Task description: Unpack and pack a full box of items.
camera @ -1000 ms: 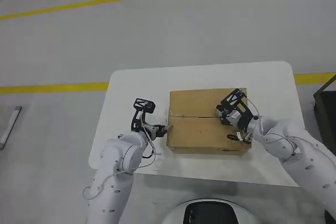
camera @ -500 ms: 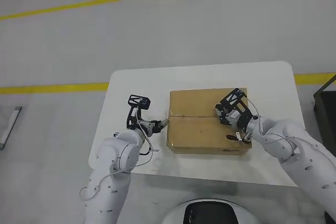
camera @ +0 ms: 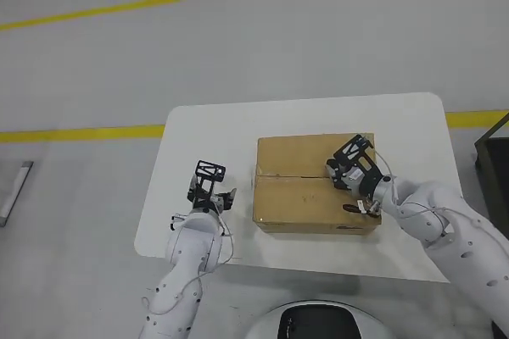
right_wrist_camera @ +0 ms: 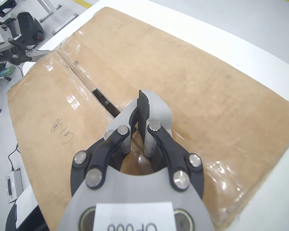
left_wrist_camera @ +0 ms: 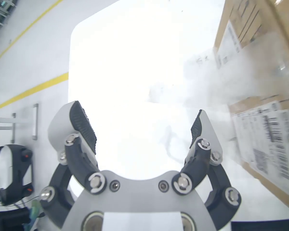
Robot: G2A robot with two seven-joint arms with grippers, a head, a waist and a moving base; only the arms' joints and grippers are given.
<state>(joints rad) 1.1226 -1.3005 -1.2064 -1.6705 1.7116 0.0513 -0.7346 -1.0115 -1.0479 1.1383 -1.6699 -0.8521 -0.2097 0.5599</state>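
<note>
Backing off the box (camera: 314, 182), the left claw (left_wrist_camera: 138, 117) had quit the side wall it touched a second earlier. It hung beside that wall, apart from it, released, its pads spread wide over the bare desk (camera: 195, 127). Printed labels (left_wrist_camera: 267, 140) covered that side of the box. The box sat closed on the desk, its two top flaps meeting at a taped seam (right_wrist_camera: 69, 66). Over the box's top the right claw (right_wrist_camera: 142, 102) had kept its place, clenched with fingers pressed together, its tips at the seam where a dark slit (right_wrist_camera: 104, 100) gaped.
</note>
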